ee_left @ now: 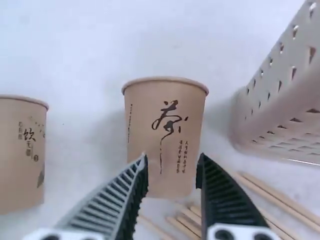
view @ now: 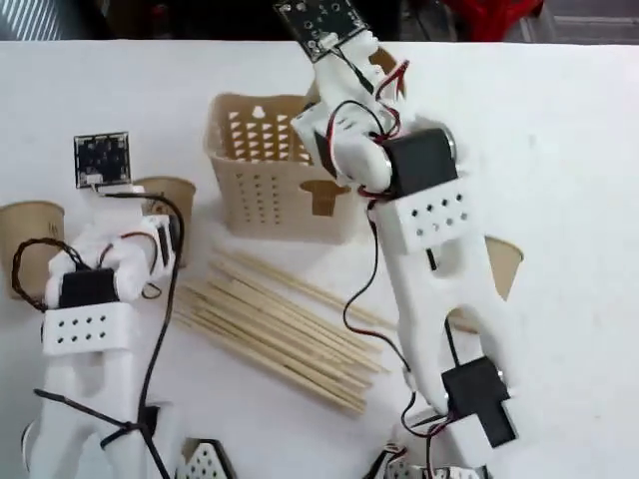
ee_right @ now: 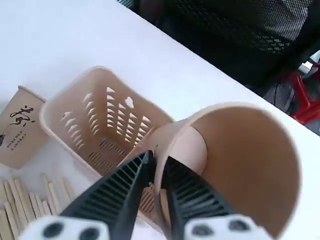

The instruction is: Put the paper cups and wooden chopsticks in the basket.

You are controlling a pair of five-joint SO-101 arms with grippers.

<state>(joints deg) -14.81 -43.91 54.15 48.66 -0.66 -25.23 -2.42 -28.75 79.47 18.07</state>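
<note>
My right gripper (ee_right: 157, 159) is shut on the rim of a paper cup (ee_right: 240, 165), held tilted over the far right corner of the beige slotted basket (ee_right: 100, 120). In the high view that cup (view: 384, 62) shows just beyond the basket (view: 265, 175). My left gripper (ee_left: 170, 162) is open, its fingers on either side of an upright paper cup (ee_left: 165, 135) and just short of it. A second cup (ee_left: 20, 150) stands beside it. The wooden chopsticks (view: 280, 319) lie in a loose pile in front of the basket.
Another paper cup (view: 504, 264) stands to the right, partly behind the right arm. The left arm's cables hang over the table (view: 559, 150) near the chopsticks. The table's far edge runs close behind the basket.
</note>
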